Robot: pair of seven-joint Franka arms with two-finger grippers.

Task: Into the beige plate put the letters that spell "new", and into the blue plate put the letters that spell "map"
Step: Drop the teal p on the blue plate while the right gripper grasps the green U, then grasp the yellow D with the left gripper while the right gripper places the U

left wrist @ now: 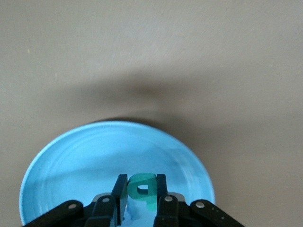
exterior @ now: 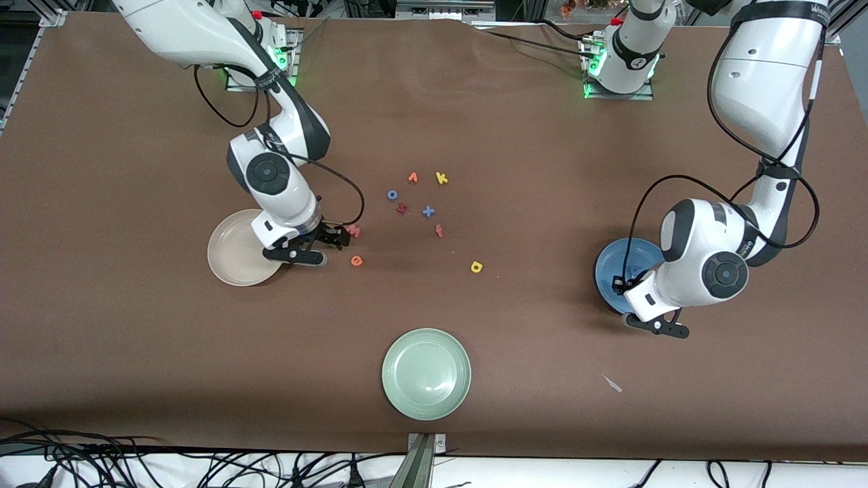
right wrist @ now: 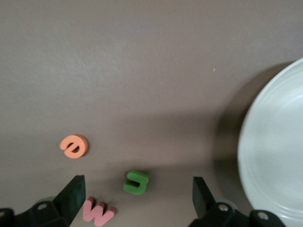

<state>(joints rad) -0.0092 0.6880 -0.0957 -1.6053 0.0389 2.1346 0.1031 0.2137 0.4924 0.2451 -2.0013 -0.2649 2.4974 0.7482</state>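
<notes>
My left gripper point(left wrist: 142, 182) is shut on the teal p point(left wrist: 143, 188) and holds it just over the blue plate point(left wrist: 71, 156). In the front view this gripper point(exterior: 622, 288) sits over the blue plate point(exterior: 614, 261). My right gripper point(right wrist: 138, 184) is open above the green n point(right wrist: 136, 182), with the pink w point(right wrist: 98, 213) by one finger and the orange e point(right wrist: 74, 145) a little off. The beige plate point(right wrist: 274, 151) lies beside them. Seen from the front, the right gripper point(exterior: 322, 245) is at the beige plate's point(exterior: 230, 254) edge, near the w point(exterior: 353, 231) and e point(exterior: 357, 260). The yellow a point(exterior: 477, 267) lies mid-table.
A pale green plate point(exterior: 426, 373) lies near the front edge. Loose letters cluster mid-table: yellow k point(exterior: 441, 178), orange v point(exterior: 412, 177), blue o point(exterior: 392, 194), dark red letter point(exterior: 401, 209), blue x point(exterior: 428, 211), red-orange letter point(exterior: 439, 231). A white scrap point(exterior: 612, 383) lies toward the left arm's end.
</notes>
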